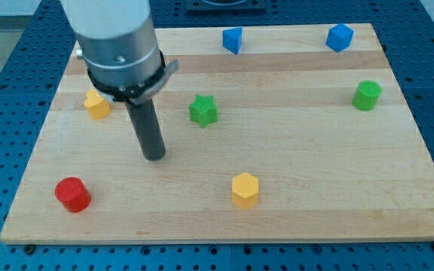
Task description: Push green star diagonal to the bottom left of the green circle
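The green star (203,111) lies near the middle of the wooden board. The green circle (367,95), a short cylinder, stands near the view's right edge of the board, far to the right of the star and slightly higher. My tip (154,156) rests on the board to the left of and below the green star, about a block's width away from it and not touching any block.
A yellow block (96,105) sits left of the rod, partly behind the arm. A red cylinder (72,194) stands at bottom left. A yellow hexagon (245,189) lies at bottom centre. Two blue blocks (233,40) (339,37) sit along the top edge.
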Motion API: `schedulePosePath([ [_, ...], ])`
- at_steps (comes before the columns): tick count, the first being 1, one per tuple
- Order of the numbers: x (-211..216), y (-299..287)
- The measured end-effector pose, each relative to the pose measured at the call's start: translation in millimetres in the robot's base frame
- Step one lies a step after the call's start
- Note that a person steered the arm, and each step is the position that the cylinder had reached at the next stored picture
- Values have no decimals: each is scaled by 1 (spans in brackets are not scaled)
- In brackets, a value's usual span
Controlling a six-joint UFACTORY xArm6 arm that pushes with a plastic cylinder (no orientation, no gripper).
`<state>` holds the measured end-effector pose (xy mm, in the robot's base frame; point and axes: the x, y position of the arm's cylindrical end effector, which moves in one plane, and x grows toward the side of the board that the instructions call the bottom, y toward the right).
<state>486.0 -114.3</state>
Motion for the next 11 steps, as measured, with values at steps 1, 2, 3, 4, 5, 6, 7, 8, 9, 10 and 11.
schedulePosePath([
  [1, -29, 0],
  [2, -60, 2],
  [3, -76, 22],
  [4, -76, 58],
  [5, -73, 93],
  [6, -59, 119],
  [7, -44, 143],
  [8, -33, 164],
  [9, -19, 167],
  [10, -8, 167],
  [11, 6, 167],
])
